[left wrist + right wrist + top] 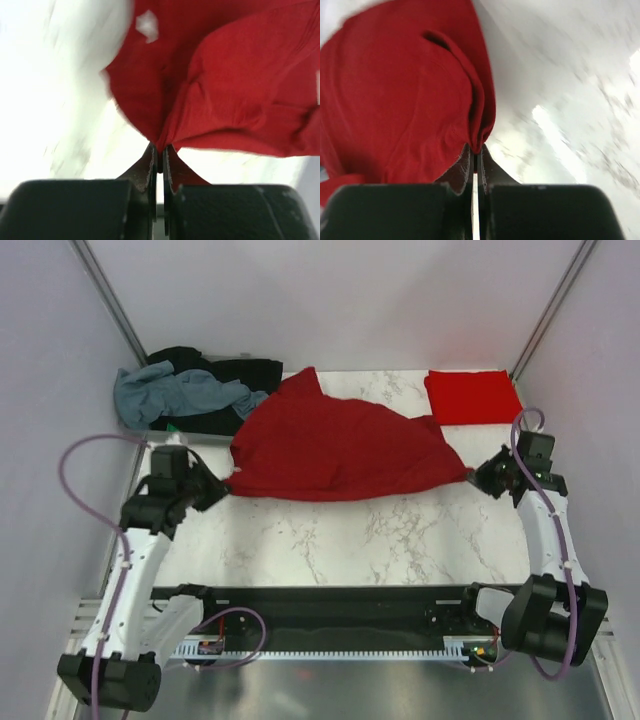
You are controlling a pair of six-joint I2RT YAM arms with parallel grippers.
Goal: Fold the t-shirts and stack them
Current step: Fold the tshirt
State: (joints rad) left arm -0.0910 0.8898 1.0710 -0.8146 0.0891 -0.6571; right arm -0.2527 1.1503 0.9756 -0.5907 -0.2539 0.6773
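Note:
A dark maroon-red t-shirt (335,445) hangs stretched between my two grippers over the middle of the marble table. The left gripper (226,483) is shut on its left corner; in the left wrist view the cloth (225,85) bunches into the jaws of that gripper (161,148). The right gripper (474,474) is shut on the right corner, and the right wrist view shows the fabric (400,100) pinched at the tips of this gripper (477,149). A brighter red t-shirt (472,397), folded to a rectangle, lies at the back right.
A heap of t-shirts lies at the back left: a grey-blue one (175,392) on top of black ones (235,373), with a sliver of green (172,426). White walls close in the table (400,530) on both sides and behind.

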